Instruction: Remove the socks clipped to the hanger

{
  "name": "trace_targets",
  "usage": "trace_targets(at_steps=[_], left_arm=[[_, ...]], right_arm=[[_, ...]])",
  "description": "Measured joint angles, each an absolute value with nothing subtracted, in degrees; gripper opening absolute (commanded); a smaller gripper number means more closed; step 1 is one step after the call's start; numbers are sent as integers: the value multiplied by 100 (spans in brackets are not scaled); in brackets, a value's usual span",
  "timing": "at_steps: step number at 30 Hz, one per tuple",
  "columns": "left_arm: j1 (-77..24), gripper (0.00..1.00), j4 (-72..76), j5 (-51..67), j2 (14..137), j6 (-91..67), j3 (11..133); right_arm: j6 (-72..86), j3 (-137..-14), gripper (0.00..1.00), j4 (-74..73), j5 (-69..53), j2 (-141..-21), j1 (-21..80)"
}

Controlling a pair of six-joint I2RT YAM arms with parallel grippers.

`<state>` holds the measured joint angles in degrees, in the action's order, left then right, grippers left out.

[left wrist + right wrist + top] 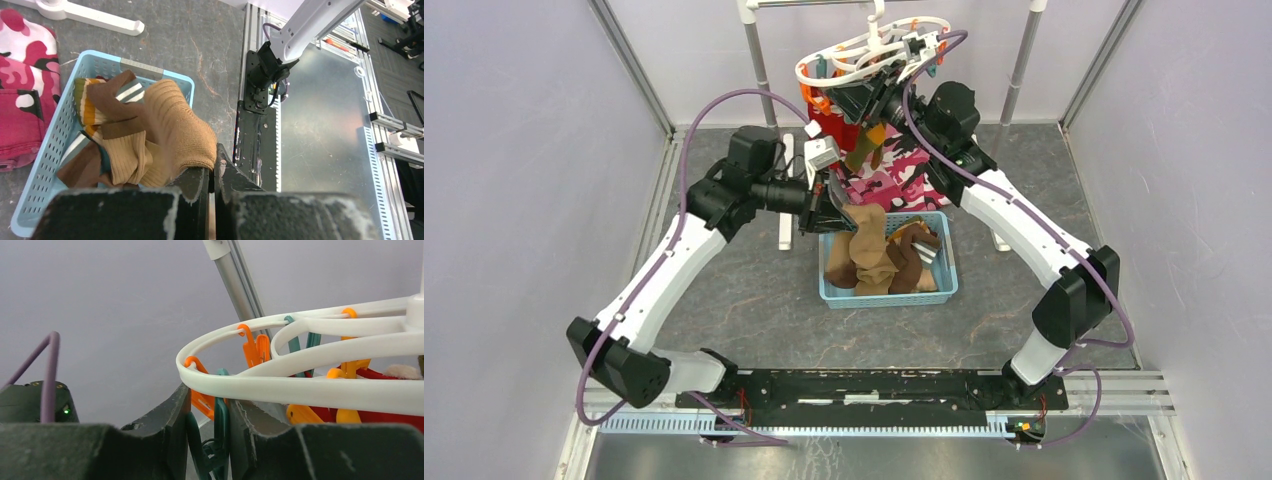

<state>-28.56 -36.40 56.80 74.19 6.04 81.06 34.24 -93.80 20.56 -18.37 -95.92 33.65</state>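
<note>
left gripper (pixel 214 161) is clamped shut on the edge of a ribbed tan sock (pixel 175 125), which hangs from its fingers over the light blue basket (pixel 50 145). in the top view this gripper (pixel 832 203) sits just above the basket's far rim (pixel 886 216), and the tan sock (pixel 869 228) drapes down into it. inside the basket lie a brown sock (pixel 111 100) and a striped sock (pixel 86 107), tangled together.

right gripper (pixel 210 401) is raised to the white hanger (pixel 300 390), just under its outer loop. its jaws are narrow, with a teal clip (pixel 222 410) between them and a finger against each side of it. orange clips (pixel 255 347) dangle from the loops beside it.

from above, the hanger (pixel 864 50) hangs from the metal rail stand (pixel 759 50) at the back, with the right gripper (pixel 892 78) at its underside. a red sock (pixel 829 118) and an olive sock (pixel 869 140) hang below the hanger. a pink camouflage cloth (pixel 894 178) lies behind the basket.
</note>
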Motion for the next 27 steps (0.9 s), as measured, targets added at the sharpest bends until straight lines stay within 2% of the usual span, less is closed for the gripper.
trace_targets(at_steps=[1,3,5,6,7,17,23,27], left_arm=[[-2897,8,-3625,5651,7507,607,8106],[-2969,43,-3586,5581,7653,607,8106],[-3052,69,-3538,5489,7813,578,8106],[-3092,92,-3516,5424,7883,585,8106],[-3120,99,-3496,5380,7935,604,8103],[-3057,100,-3531,4486,7961,694,7769],[-1481,100,-3315,4357,7850,659,7749],[-1219,100,-2836,4187,7859,569,7749]], right_arm=[[3426,-9389,0,2029,-1857,-9592,3345],[3424,-9393,0,1959,-1909,-9574,3308],[3426,-9393,0,1890,-1946,-9546,3269],[3426,-9393,0,1859,-1959,-9529,3249],[3426,-9393,0,1833,-1973,-9507,3229],[3422,-9393,3,1785,-2060,-9260,3063],[3426,-9393,3,1726,-2088,-9233,3057],[3433,-9386,3,1680,-2139,-9207,3037]])
